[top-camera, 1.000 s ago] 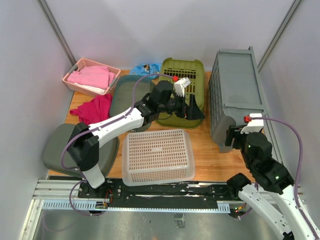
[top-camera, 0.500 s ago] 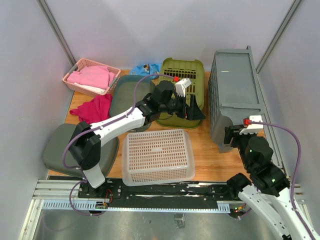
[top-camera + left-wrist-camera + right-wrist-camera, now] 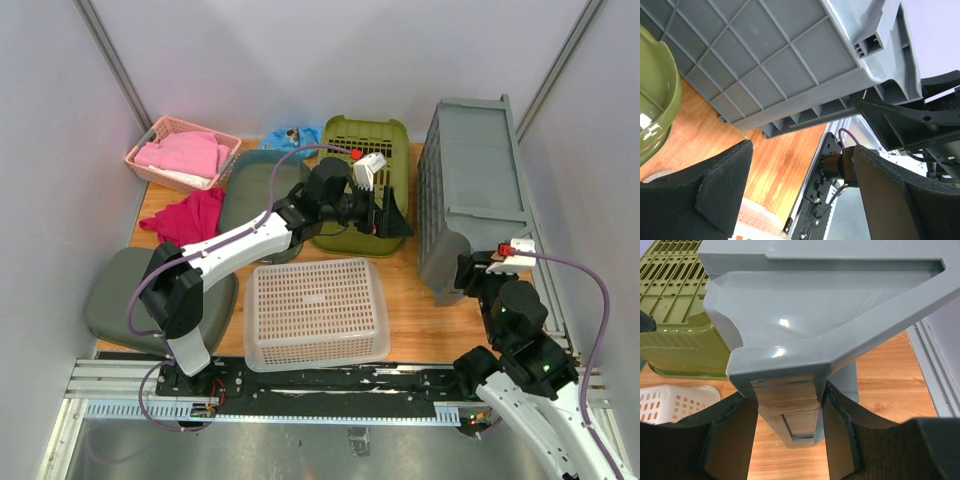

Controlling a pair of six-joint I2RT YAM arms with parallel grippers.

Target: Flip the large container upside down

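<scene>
Only right wrist view shows fingers [image 3: 729, 440] clamping the large container [image 3: 815, 315].

We see the grey crate [image 3: 470, 185] standing on one long side at the right edge of the table [image 3: 410, 305], solid wall up, grid-ribbed underside facing left.

Tipped on its side near the right wall [image 3: 590, 200], the large container [image 3: 470, 190] leaves a narrow strip of bare table [image 3: 412, 300] beside the olive-green bin [image 3: 365, 150], overhung by the left gripper [image 3: 395, 218] and widening toward the white mesh basket [image 3: 315, 310].
</scene>
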